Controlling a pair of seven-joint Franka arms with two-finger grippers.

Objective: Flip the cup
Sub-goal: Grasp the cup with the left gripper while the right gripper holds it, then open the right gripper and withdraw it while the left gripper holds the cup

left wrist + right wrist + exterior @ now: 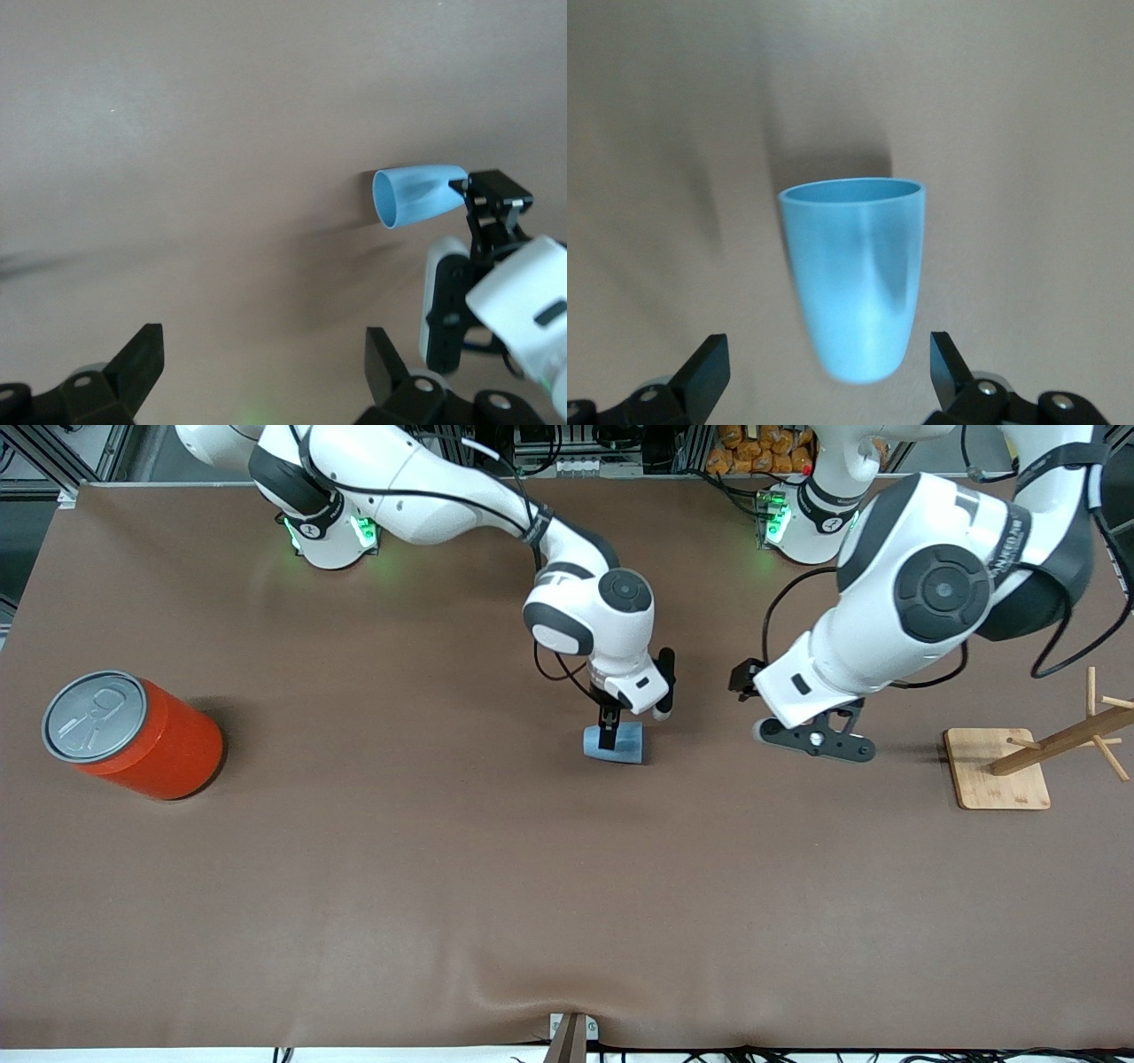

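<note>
The light-blue cup [620, 744] lies on its side on the brown table near the middle. My right gripper [609, 735] is still above the cup, open, with a gap to the cup. In the right wrist view the cup [855, 274] points its mouth away from the gripper [828, 367], and its base shows between the open fingers. My left gripper [819, 740] hangs open and empty over the table, toward the left arm's end from the cup. The left wrist view shows the cup [416, 197] with its mouth side-on and the open left gripper [264, 363].
A large orange can [133, 735] with a grey pull-tab lid lies at the right arm's end of the table. A wooden rack on a square base [997, 769] stands at the left arm's end, beside the left gripper.
</note>
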